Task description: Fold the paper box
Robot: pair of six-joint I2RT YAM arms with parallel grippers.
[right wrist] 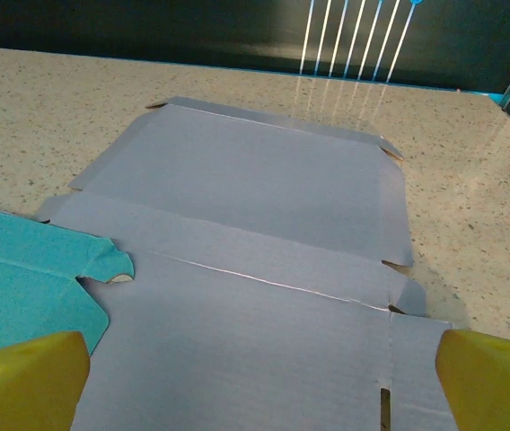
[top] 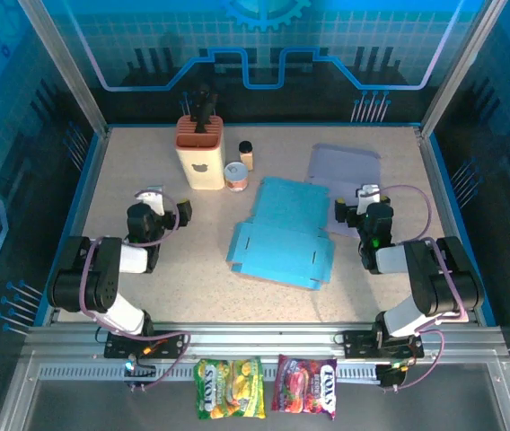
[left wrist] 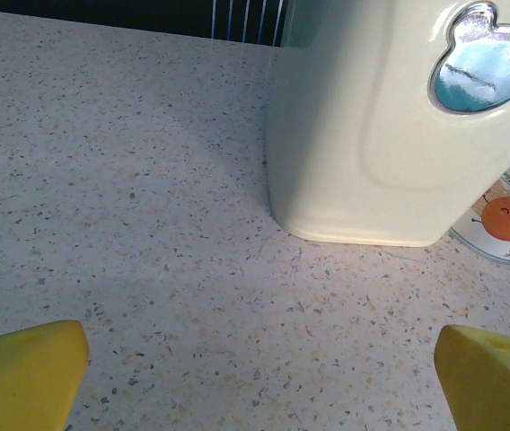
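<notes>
From above, we see the left gripper and right gripper both spread wide and empty. The blue paper box lies flat mid-table between them, overlapping a lavender sheet by the right gripper. Left wrist: our yellow fingertips stand apart, facing the cream knife block. Right wrist: fingers apart over the lavender sheet, blue paper box at left.

1. This is a robot lab cell.
2. The left arm and right arm are bolted to an aluminium rail at the near edge of the table, with cables looping off them.
3. Metal posts and blue panels printed with a gear wall the table in.
4. Unrelated props are laid out together: a knife block, a can, a flat box and snack bags in front of the rail.
</notes>
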